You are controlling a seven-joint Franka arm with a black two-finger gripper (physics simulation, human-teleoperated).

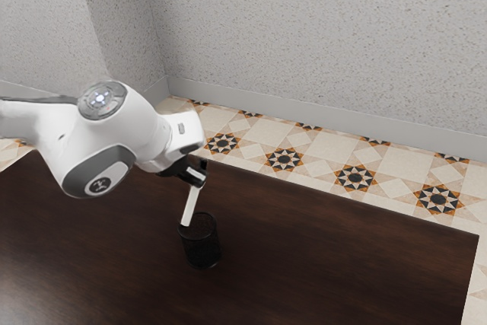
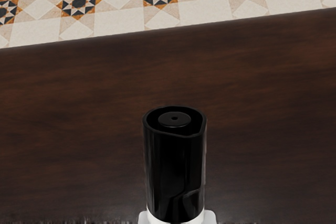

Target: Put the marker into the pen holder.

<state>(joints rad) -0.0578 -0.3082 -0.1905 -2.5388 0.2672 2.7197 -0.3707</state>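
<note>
One marker (image 1: 190, 205) was pinched by the gripper (image 1: 197, 177) near its black end, presumably leaving the white length free to enter first. Below the gripper, the slanted tip was at the rim of the pen holder (image 1: 203, 250), a likely snag; beyond the table (image 1: 335, 253) lay tiled floor (image 1: 319, 159).

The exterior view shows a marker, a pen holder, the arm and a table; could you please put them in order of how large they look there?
1. Table
2. Arm
3. Pen holder
4. Marker, clearly slimmer than the pen holder
</note>
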